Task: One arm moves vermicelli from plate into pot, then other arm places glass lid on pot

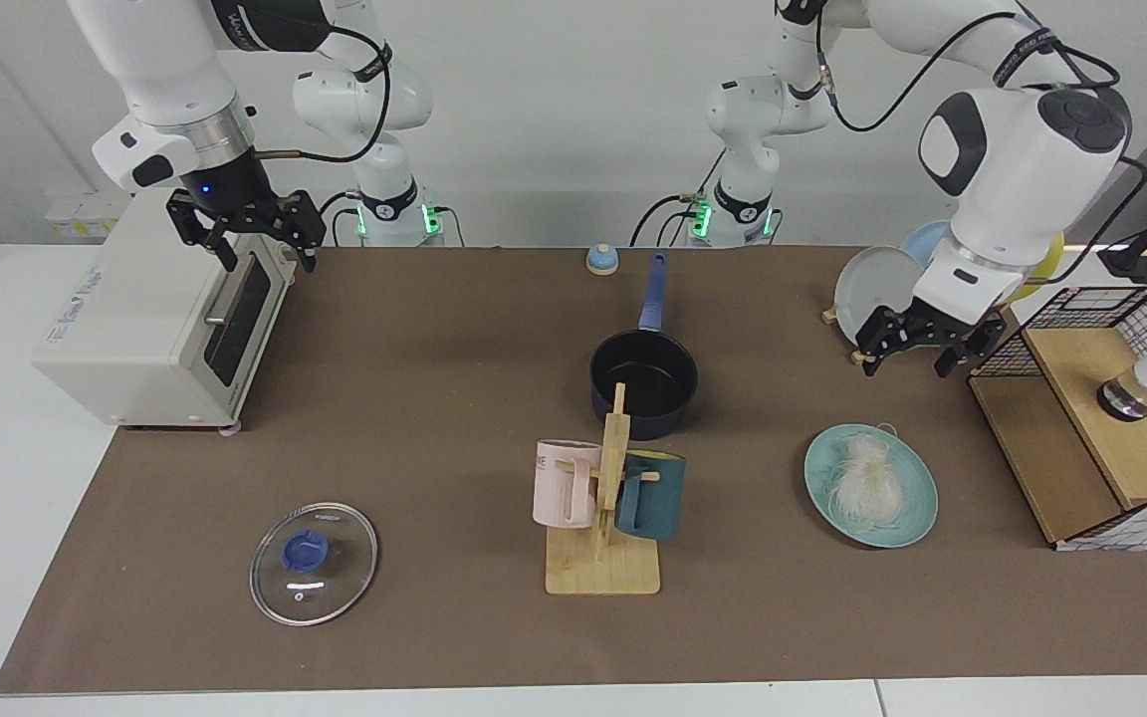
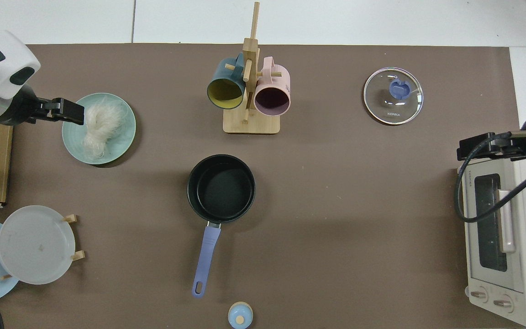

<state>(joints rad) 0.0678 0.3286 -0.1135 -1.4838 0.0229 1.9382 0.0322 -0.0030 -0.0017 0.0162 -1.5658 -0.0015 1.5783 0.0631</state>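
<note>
The vermicelli (image 1: 867,478) (image 2: 100,123) lies as a white nest on the teal plate (image 1: 917,518) (image 2: 123,137). My left gripper (image 1: 907,366) (image 2: 69,112) hangs open above the table just behind the plate, holding nothing. In the top view it overlaps the plate's rim beside the noodles. The dark pot (image 1: 643,383) (image 2: 221,188) stands mid-table with nothing inside and its blue handle pointing toward the arm bases. On the mat lies the glass lid (image 1: 314,563) (image 2: 393,96), blue knob up. My right gripper (image 1: 270,261) (image 2: 466,151) waits open above the toaster oven.
A wooden mug rack (image 1: 603,498) with a pink and a dark teal mug stands in front of the pot. A toaster oven (image 1: 150,319), a plate rack with a grey plate (image 1: 872,284), a wire-sided wooden box (image 1: 1081,418) and a small blue knob-shaped object (image 1: 601,260) ring the mat.
</note>
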